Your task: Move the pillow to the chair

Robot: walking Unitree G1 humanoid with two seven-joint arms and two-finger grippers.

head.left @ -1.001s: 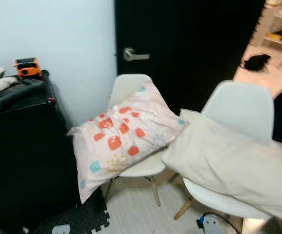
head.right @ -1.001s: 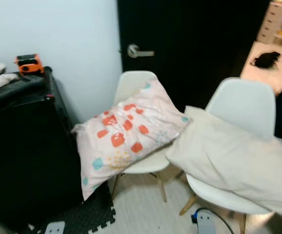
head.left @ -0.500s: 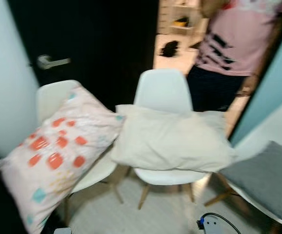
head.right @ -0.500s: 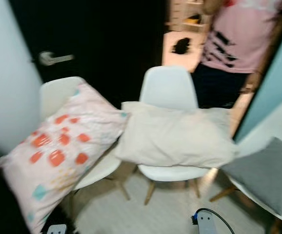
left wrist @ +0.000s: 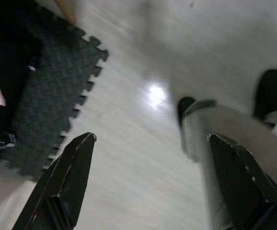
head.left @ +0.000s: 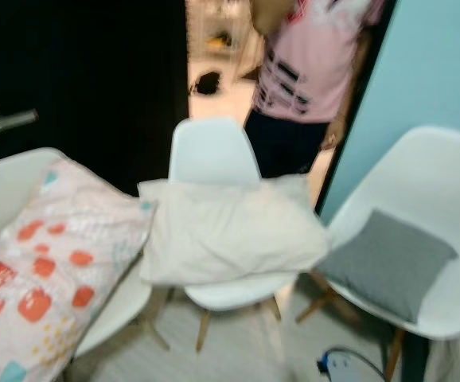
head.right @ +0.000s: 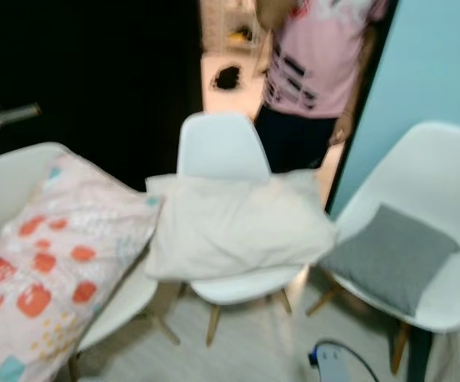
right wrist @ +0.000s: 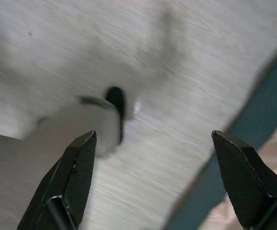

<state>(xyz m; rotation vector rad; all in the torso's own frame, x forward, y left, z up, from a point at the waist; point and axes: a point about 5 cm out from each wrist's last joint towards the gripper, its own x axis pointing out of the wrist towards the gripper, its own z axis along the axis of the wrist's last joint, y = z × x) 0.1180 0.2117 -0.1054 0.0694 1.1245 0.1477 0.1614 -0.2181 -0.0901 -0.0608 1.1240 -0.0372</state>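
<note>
A plain cream pillow (head.left: 226, 231) is lying flat across the seat of the middle white chair (head.left: 212, 155), its soft corners overhanging the seat on both sides and its back edge touching the backrest. To the left of that middle chair, a patterned pillow (head.left: 51, 267) with orange and teal squares is leaning tilted on another white chair (head.left: 7, 179), one corner touching the cream pillow. To the right of the middle chair, a third white chair (head.left: 433, 179) is holding a small grey cushion (head.left: 389, 261) lying flat on its seat.

Behind the middle chair, a person in a pink printed shirt (head.left: 313, 52) and dark trousers is standing in an open doorway, with a dark door (head.left: 87, 79) and its metal handle (head.left: 3, 121) to the left and a pale blue wall (head.left: 437, 64) to the right. The floor (head.left: 238, 350) is pale wood-look planking, and a small device with a cable (head.left: 337, 364) is lying on it in front of the right-hand chair.

The left gripper (left wrist: 150, 184) is hanging over the floor beside a dark foam mat (left wrist: 52, 100), fingers spread apart and holding nothing. The right gripper (right wrist: 153, 179) is likewise hanging over the floor, fingers spread and empty.
</note>
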